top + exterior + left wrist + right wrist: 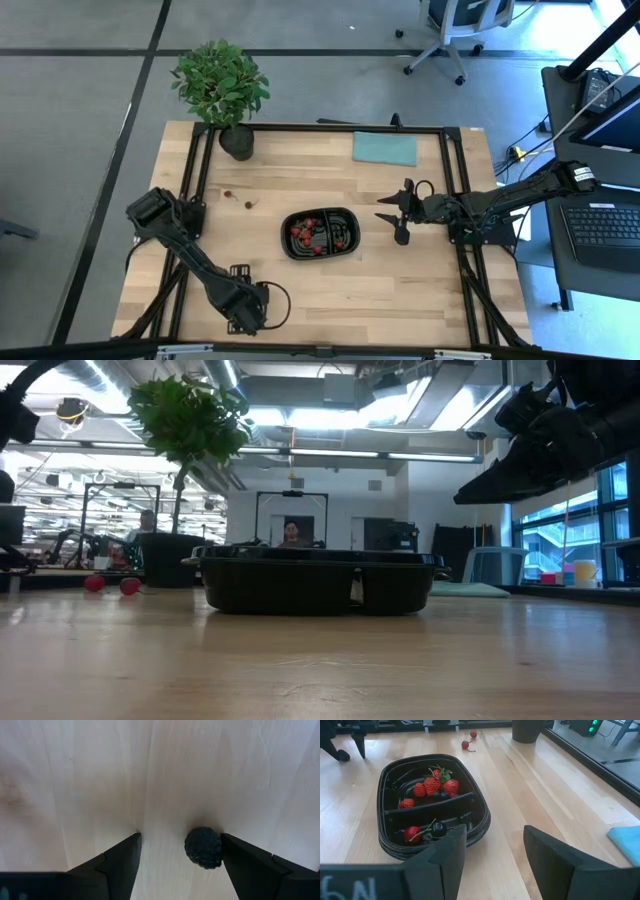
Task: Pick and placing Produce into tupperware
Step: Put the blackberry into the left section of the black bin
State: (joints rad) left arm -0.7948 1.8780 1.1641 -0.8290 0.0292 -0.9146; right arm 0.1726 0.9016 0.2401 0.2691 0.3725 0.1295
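The left hand [245, 315] sits low at the near left part of the tabletop [330, 290], its two fingers spread wide. In the left wrist view one dark bumpy berry [203, 848] lies on the bare wood between them, just beside one finger [250, 865] and clear of the other; whether it touches that finger cannot be told. Nothing is gripped.

Farther back on the left, a potted plant [222, 85] stands at the tabletop's far edge. In front of it two small red pieces of fruit [465, 744] lie loose on the wood, well apart from everything else.

At the middle lies the black tupperware [320, 233], one tray with a centre divider making two compartments. In the right wrist view one compartment holds about four strawberries [432, 785] with green tops, three of them bunched together and one a little apart. The other compartment holds one red strawberry [412, 833] and one dark round berry [438, 828] touching its stem.

One teal cloth [384, 148] lies flat near the far edge, right of centre.

The right hand [401, 212] hovers above the tabletop just to the right of the tupperware, its fingers partly apart and empty, pointing toward the tray.
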